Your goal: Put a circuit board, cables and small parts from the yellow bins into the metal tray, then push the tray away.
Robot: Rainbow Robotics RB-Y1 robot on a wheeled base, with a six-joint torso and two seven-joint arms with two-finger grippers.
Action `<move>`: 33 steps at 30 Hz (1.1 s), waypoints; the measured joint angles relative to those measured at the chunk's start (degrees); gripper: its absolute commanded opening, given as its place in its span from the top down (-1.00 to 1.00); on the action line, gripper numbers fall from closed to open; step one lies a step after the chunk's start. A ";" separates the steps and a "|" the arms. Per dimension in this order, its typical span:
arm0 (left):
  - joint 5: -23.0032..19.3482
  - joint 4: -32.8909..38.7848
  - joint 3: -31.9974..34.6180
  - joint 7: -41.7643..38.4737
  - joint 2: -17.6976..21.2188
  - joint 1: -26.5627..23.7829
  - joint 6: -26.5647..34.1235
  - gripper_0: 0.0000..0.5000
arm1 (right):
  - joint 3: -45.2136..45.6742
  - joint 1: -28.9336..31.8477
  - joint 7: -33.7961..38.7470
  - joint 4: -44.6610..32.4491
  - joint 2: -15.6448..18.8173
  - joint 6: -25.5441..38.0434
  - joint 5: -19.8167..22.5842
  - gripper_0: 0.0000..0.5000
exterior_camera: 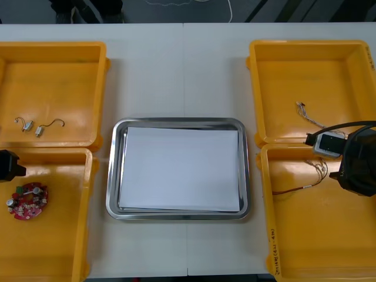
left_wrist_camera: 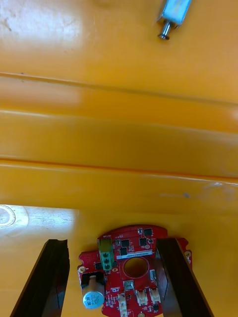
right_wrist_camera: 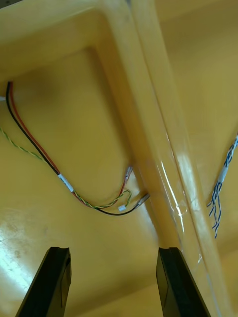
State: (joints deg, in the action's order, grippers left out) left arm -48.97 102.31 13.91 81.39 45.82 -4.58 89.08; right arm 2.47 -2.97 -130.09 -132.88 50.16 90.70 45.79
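- The left gripper (left_wrist_camera: pixel 113 242) is held spread over the near left yellow bin (exterior_camera: pixel 59 247), with the circuit board (left_wrist_camera: pixel 130 290) lying flat between its fingers.
- The right gripper (right_wrist_camera: pixel 113 249) is likewise spread, above the red and yellow cable (right_wrist_camera: pixel 66 182) in the near right yellow bin (exterior_camera: pixel 317 247).
- The board's rim is overlapped by one finger. If the gripper is lowered like this, the board could be pressed and tipped rather than gripped.
- No long axis is offered by the round board.
- The cable is laid slantwise away from the fingers, with its plug ends nearest them.

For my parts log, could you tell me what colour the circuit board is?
The circuit board is red; left wrist view.
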 measured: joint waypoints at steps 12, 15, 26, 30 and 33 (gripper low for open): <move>0.74 -0.59 -0.88 0.00 0.00 2.87 -3.23 -1.00 | -4.82 0.00 -5.30 3.01 3.74 -7.55 1.07 -1.00; 1.16 -0.59 -1.04 0.00 0.00 3.50 -4.12 -1.00 | -6.16 0.00 -6.04 3.82 4.60 -9.14 1.22 -1.00; 2.44 -0.60 -1.44 0.00 -0.06 4.07 -4.57 -1.00 | -12.78 0.00 -6.83 4.29 8.24 -15.54 0.41 -1.00; 2.50 -0.60 -1.44 0.00 -0.19 4.09 -4.59 -1.00 | -14.89 0.00 -6.86 5.13 9.26 -17.69 0.35 -1.00; 2.68 -0.60 -1.44 0.00 -0.50 4.15 -4.59 -0.98 | -16.32 0.00 -6.95 6.38 10.19 -20.04 0.35 -1.00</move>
State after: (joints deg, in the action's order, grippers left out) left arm -46.28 101.71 12.46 81.39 45.32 -0.43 84.49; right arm -13.85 -2.97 -137.03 -126.50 60.34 70.67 46.14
